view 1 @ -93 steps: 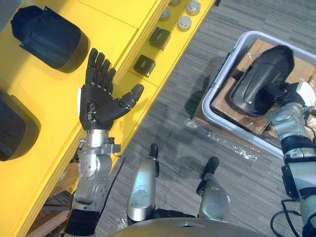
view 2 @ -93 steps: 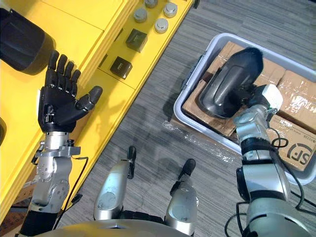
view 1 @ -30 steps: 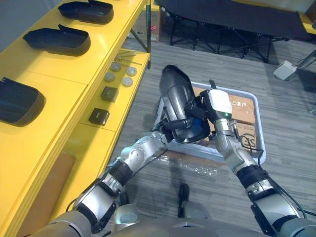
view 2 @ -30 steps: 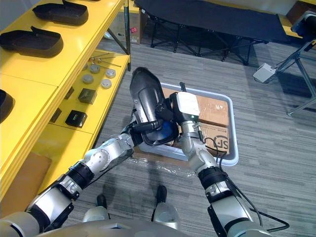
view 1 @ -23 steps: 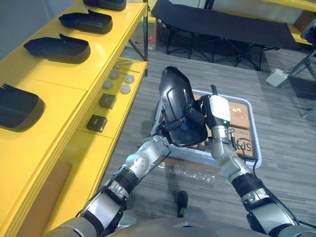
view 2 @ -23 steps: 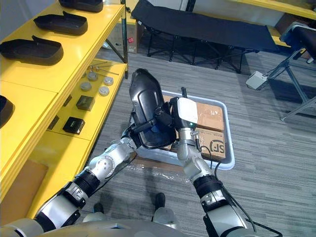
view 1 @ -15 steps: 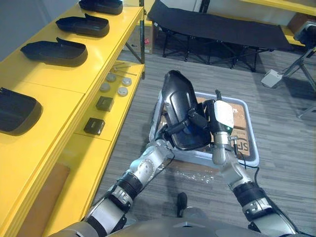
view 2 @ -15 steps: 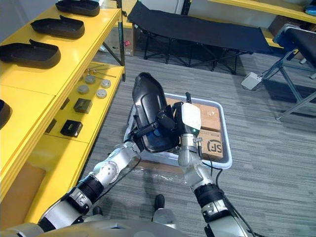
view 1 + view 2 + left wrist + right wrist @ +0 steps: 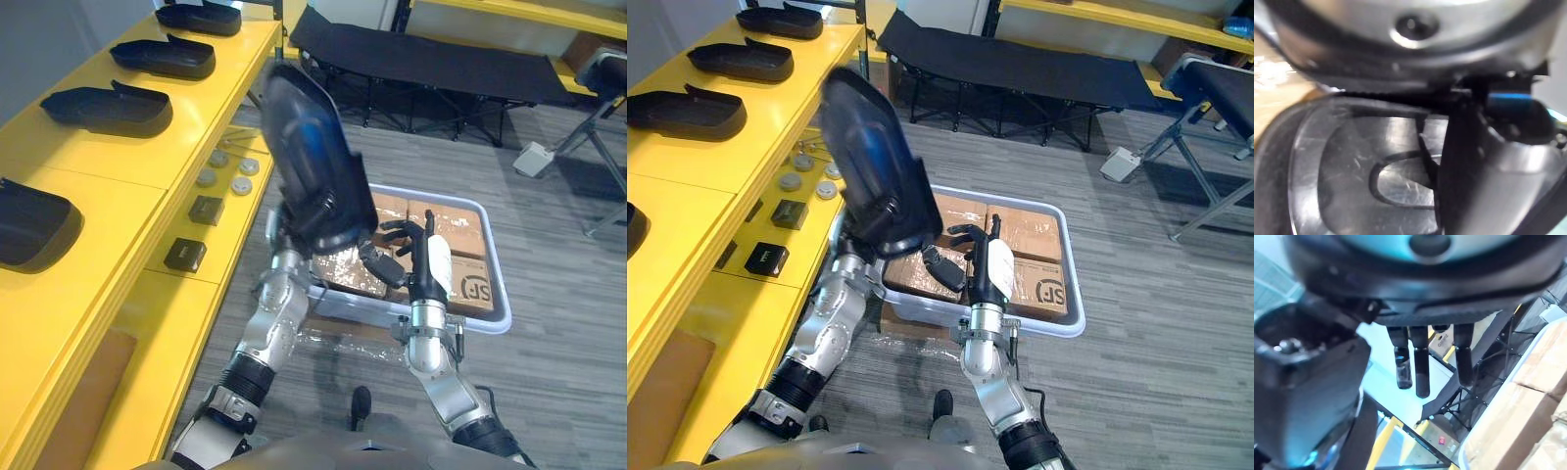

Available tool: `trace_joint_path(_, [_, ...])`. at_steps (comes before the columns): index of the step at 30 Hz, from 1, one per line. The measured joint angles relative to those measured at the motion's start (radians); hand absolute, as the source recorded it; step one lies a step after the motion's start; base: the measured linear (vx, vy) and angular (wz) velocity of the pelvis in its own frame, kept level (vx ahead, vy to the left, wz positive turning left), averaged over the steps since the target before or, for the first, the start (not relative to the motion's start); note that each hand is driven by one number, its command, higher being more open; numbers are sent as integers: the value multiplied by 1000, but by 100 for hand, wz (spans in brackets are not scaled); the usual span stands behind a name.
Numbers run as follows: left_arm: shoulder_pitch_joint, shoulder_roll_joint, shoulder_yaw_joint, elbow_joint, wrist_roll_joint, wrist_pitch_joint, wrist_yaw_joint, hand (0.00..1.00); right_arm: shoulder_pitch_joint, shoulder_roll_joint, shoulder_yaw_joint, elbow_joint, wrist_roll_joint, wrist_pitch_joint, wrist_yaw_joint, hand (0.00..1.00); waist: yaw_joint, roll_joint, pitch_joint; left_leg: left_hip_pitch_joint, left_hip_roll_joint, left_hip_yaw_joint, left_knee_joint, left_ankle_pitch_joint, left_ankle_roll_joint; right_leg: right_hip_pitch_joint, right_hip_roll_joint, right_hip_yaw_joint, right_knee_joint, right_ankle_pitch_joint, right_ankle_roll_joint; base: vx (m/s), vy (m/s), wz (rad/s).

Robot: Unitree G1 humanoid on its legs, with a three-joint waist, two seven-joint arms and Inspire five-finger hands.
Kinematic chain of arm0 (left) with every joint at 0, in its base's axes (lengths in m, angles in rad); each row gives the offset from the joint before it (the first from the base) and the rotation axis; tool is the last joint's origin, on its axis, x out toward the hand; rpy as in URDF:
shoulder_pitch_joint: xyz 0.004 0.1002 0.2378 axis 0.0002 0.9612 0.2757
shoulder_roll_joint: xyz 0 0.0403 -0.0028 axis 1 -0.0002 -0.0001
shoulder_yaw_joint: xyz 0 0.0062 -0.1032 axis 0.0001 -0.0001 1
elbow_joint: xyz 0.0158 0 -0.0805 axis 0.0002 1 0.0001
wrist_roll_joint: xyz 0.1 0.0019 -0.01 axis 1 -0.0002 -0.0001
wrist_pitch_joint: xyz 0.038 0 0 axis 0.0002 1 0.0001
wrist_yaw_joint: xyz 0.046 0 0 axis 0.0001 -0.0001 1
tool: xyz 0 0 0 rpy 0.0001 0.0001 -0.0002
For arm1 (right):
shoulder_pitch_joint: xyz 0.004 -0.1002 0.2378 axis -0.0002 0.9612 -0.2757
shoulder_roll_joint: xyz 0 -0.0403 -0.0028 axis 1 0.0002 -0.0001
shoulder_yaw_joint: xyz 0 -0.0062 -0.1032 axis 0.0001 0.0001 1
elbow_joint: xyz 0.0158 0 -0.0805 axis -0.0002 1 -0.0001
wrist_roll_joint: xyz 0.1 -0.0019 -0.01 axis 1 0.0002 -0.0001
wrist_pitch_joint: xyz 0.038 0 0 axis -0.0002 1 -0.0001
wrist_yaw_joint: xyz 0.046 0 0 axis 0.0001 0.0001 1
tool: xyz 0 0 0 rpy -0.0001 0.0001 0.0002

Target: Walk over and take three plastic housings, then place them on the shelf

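**binwatcher:** So where's the housing at? And what are the hands up to?

**shelfguy:** It's up in the air. The robot's left hand [image 9: 1468, 156] has it clamped, with the thumb across its shiny inside. The black housing [image 9: 309, 157] sits tilted, high above the corner of the grey bin [image 9: 1048, 328] nearest the yellow shelf [image 9: 118, 162]. The right hand [image 9: 404, 253] hangs over the near half of the bin, fingers loose and spread, holding nothing.

**binwatcher:** Any labels? What's actually in the bin?

**shelfguy:** It's full of cardboard boxes [image 9: 460, 223], laid flat and packed side by side. The one at the bin's near right corner has dark print on it. The boxes under the raised housing look glossy, like there's film over them. The housing blocks the view of that shelf-side corner.

**binwatcher:** And around it?

**shelfguy:** The other housings [image 9: 103, 106] sit in a row on top of the shelf, well apart from the bin on the robot's left. Lower down, between them and the bin, are small black blocks [image 9: 206, 209] and round silver caps [image 9: 222, 168]. A clear plastic sheet [image 9: 343, 338] lies on the floor at the bin's near edge. There's a black folding cot [image 9: 421, 49] past the bin's far side, and a small white box [image 9: 537, 157] on the floor beyond its far right corner.
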Motion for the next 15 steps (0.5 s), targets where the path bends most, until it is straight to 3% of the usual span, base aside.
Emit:
trace_joint_path(6, [155, 50, -6, -196, 286, -3, 17, 0, 15, 14, -80, -175, 160, -108, -10, 100, 1, 2, -23, -2, -2, -1, 5, -4, -2, 0, -3, -1, 0, -1, 2, 0, 0, 0])
trace_joint_path(9, [211, 85, 3, -243, 452, -4, 41, 0, 50, 6, -145, -270, 243, -181, 52, 100, -3, 14, -31, -7, -1, -2, 21, -11, -2, 0, -3, 0, 0, -2, 2, -5, 0, -1])
trace_joint_path(11, [240, 100, 23, -276, 508, -9, 51, 0, 81, -21, -190, -303, 311, -219, 111, 100, -5, 25, -38, -7, -1, -3, 20, -11, -2, 0, -2, 0, 0, -2, 3, 0, 0, 0])
trace_joint_path(15, [287, 103, 83, -331, 543, -77, 66, 0, 178, -55, -280, -318, 604, -231, 358, 100, -11, 48, -53, -12, 2, -3, 21, -11, -3, -5, -1, -1, -1, -6, 4, 0, 0, 0])
